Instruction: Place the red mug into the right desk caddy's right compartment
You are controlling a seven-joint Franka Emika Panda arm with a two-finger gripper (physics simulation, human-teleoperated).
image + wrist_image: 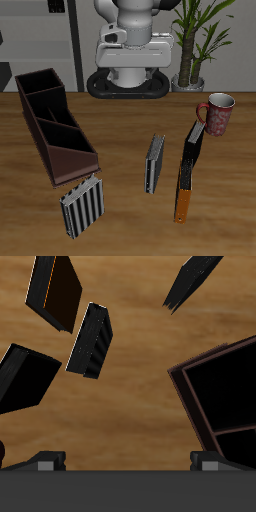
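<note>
The red mug (217, 113) stands upright near the table's back edge, by the plant pot, with its handle turned toward the table's middle. The right desk caddy (55, 125), long and dark brown, lies far across the table from the mug. Its plain end compartment (38, 84) is at its far end. Part of the caddy (215, 386) shows in the wrist view. My gripper (128, 468) is open and empty, high above the table, with its fingers (45, 461) wide apart. The mug's edge just shows in the wrist view, and the gripper shows at the top of the exterior view.
A black-and-white striped book (80, 206) lies near the front edge, by the caddy's near end. A dark book (153, 163) stands at mid-table. A black book and an orange book (188, 168) stand to its right. A potted plant (195, 60) stands behind the mug.
</note>
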